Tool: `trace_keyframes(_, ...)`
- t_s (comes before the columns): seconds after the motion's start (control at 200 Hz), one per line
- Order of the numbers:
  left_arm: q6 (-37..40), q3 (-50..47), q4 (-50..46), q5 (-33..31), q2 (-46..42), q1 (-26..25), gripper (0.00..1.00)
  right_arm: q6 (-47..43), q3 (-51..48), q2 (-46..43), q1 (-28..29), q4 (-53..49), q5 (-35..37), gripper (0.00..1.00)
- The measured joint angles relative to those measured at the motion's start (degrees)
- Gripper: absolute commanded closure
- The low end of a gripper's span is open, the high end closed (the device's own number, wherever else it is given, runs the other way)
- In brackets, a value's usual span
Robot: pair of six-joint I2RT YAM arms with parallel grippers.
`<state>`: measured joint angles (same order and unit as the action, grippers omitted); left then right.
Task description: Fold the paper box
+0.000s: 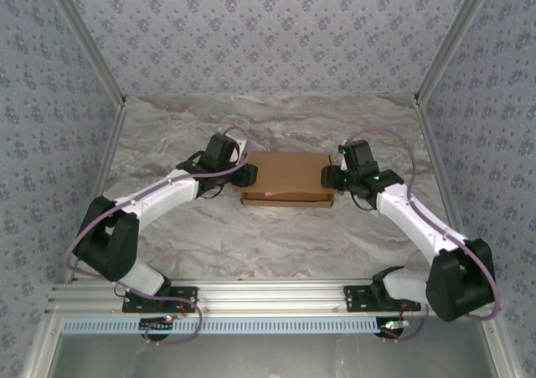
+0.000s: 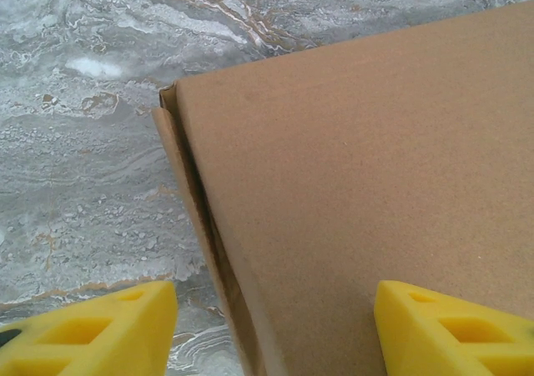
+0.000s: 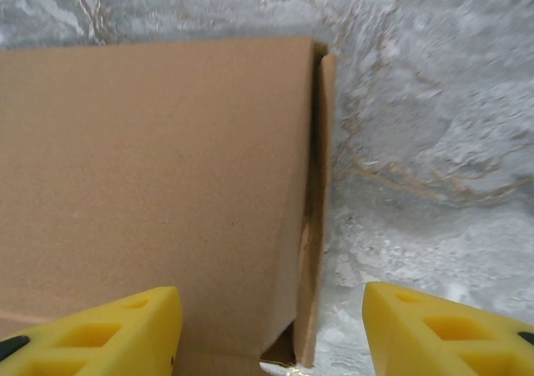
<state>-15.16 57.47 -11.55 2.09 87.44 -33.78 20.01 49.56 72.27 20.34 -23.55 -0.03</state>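
1. Brown cardboard: the paper box [image 1: 289, 177] lies flat on the marble table [image 1: 251, 235] with its lid down, directly between my two pincers.
2. My left pincer [image 2: 274, 301] is released. Its yellow fingers [image 2: 92, 326] are spread wide, one over bare table and one over the lid, with the box's side edge running between them.
3. My right pincer [image 3: 271, 301] is likewise released and straddles the opposite side edge.
4. I judge the box light and stiff enough to keep its shape, but thin-walled. It will probably slide on the smooth stone and dent under a hard squeeze.
5. Beside each pincer a side wall gapes slightly from the lid. I would pinch that wall edge gently while the other pincer braces.
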Motion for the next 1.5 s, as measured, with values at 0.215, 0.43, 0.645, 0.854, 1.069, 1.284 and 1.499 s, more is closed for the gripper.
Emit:
trace_keyframes(0.215, -0.81, -1.33, 1.38, -0.22, 0.17, -0.09, 0.36, -0.48, -1.84, 2.54, -2.58, 3.96, -4.57, 0.41)
trace_keyframes(0.43, -1.01, -2.34, 2.21, -0.46, 2.62, -0.11, 0.36, -2.12, -5.11, 5.92, -3.78, 7.08, -4.98, 0.42)
trace_keyframes(0.645, -0.98, -2.82, 2.71, -1.03, 6.47, -0.28, 0.36, -2.51, -5.70, 8.90, -4.63, 9.68, -5.57, 0.43)
trace_keyframes(0.854, -0.52, -1.90, 2.80, -2.36, 6.78, -0.52, 0.35, -2.56, -5.16, 9.49, -4.83, 10.36, -5.29, 0.43)
trace_keyframes(1.069, -0.31, -1.90, 2.80, -3.80, 6.03, -0.85, 0.33, -3.63, -3.72, 8.72, -4.83, 7.96, -4.28, 0.41)
trace_keyframes(1.284, 1.29, -1.66, 4.68, -5.44, 1.97, -0.79, 0.30, -5.46, -0.92, 3.52, -3.39, 4.26, -2.05, 0.40)
trace_keyframes(1.499, 2.71, 3.02, 4.39, -4.87, 2.01, 0.94, 0.29, -6.12, -0.68, -1.64, 0.22, -0.46, 0.83, 0.39)
